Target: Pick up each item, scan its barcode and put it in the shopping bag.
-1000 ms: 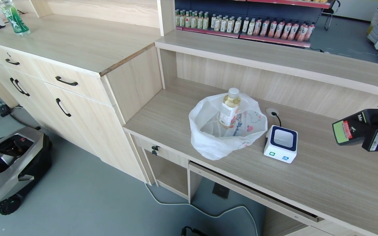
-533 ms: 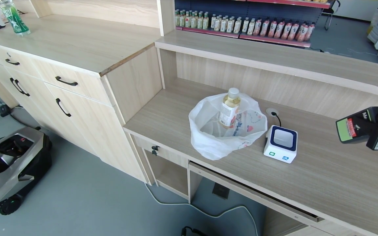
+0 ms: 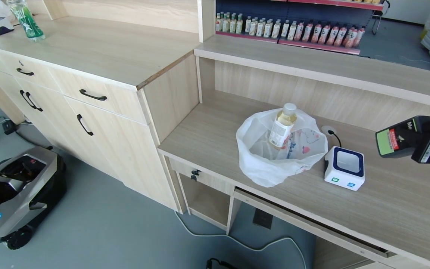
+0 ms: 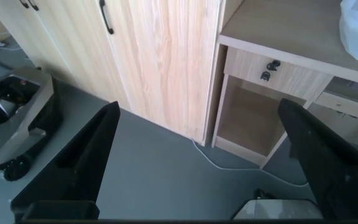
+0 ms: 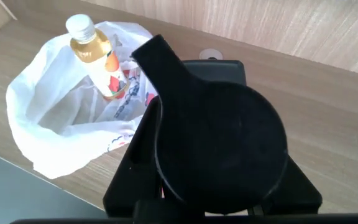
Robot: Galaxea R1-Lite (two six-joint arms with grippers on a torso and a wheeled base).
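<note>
A white plastic shopping bag [image 3: 271, 168] lies open on the lower counter with a yellow-drink bottle [image 3: 282, 125] standing upright in it. Just to its right sits the white scanner [image 3: 345, 169] with a dark window. My right gripper [image 3: 423, 139] hovers above the counter, to the right of the scanner, shut on a black container [image 3: 398, 137] with a green and red label. In the right wrist view that container [image 5: 222, 143] hides much of the counter; the bag [image 5: 61, 124] and bottle [image 5: 95, 56] show beyond it. My left gripper [image 4: 197, 168] hangs open over the floor, beside the counter.
The tall cabinet [image 3: 99, 93] with drawer handles stands left of the low counter [image 3: 386, 209]. A raised shelf [image 3: 312, 63] runs behind the counter. A green bottle [image 3: 26, 20] stands far back left. A grey wheeled machine [image 3: 17, 194] and cables lie on the floor.
The whole head picture has shifted to the right, so the camera has moved. The black container in my right gripper now stands closer to the scanner than before.
</note>
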